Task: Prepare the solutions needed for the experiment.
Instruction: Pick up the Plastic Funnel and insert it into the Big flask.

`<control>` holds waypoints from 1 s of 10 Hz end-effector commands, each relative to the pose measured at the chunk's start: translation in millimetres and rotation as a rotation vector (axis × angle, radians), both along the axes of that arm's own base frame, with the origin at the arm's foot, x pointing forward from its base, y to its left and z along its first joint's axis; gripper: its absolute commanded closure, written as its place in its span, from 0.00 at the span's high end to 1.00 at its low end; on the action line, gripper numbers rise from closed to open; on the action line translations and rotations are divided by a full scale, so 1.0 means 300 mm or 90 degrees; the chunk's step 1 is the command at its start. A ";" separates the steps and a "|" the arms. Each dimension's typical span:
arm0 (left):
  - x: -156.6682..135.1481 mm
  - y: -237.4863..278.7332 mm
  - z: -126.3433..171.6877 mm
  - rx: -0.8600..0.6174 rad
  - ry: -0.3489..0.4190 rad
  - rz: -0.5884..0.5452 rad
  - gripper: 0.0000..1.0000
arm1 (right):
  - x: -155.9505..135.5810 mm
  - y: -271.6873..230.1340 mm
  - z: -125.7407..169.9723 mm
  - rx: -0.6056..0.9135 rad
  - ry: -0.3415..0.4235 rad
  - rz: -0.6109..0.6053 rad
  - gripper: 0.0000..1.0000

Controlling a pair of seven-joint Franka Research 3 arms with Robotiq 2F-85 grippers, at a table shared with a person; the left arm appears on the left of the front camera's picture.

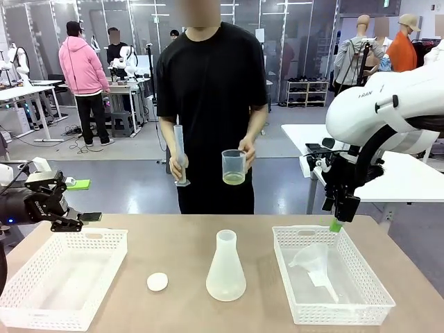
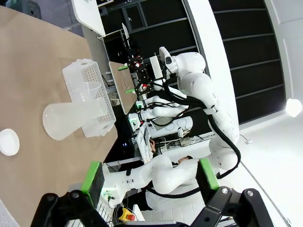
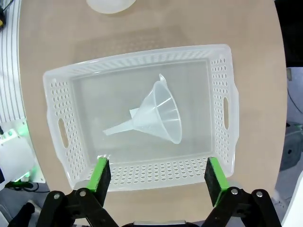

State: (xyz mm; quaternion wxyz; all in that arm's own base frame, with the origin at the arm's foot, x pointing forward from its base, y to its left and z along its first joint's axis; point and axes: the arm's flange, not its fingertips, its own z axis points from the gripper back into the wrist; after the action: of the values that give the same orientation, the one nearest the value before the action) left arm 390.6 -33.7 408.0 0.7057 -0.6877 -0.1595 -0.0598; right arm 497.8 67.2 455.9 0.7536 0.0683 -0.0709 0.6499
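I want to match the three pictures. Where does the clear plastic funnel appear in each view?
Front view: the funnel lies on its side in the white basket, lower right.
Left wrist view: funnel left of centre, seen faintly through the basket wall.
Right wrist view: funnel at the centre, spout pointing lower left.
Shared landmark: the white basket holding it, beside the conical flask.

Ahead of the jaws of the right gripper the funnel was glossy translucent plastic, basket around it was smooth white perforated plastic, table beneath looked matt pale wood, flask beyond was frosted plastic.
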 end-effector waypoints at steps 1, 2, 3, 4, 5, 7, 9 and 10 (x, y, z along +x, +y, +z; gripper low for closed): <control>-0.005 0.002 0.007 -0.004 0.001 -0.007 1.00 | 0.000 0.000 0.000 -0.001 0.000 0.001 1.00; -0.005 0.002 0.007 -0.004 0.001 -0.007 1.00 | 0.030 0.018 -0.017 -0.033 0.013 0.066 1.00; -0.005 0.002 0.007 -0.004 0.001 -0.007 1.00 | 0.054 0.028 -0.029 -0.056 0.015 0.100 1.00; -0.005 0.002 0.007 -0.004 0.001 -0.007 1.00 | 0.074 0.034 -0.045 -0.059 0.027 0.130 1.00; -0.005 0.002 0.007 -0.004 0.001 -0.007 1.00 | 0.093 0.039 -0.066 -0.046 0.036 0.170 1.00; -0.005 0.002 0.007 -0.004 0.001 -0.007 1.00 | 0.133 0.059 -0.118 -0.025 0.073 0.212 1.00; -0.005 0.002 0.007 -0.004 0.001 -0.007 1.00 | 0.162 0.076 -0.158 -0.015 0.109 0.231 1.00; -0.005 0.002 0.007 -0.004 0.001 -0.007 1.00 | 0.179 0.082 -0.177 -0.011 0.119 0.232 1.00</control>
State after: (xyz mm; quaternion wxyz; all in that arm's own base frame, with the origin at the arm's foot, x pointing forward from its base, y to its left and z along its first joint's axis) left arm 390.5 -33.6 408.1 0.7057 -0.6877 -0.1595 -0.0599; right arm 540.5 91.7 399.7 0.6359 0.1145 0.0179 0.7630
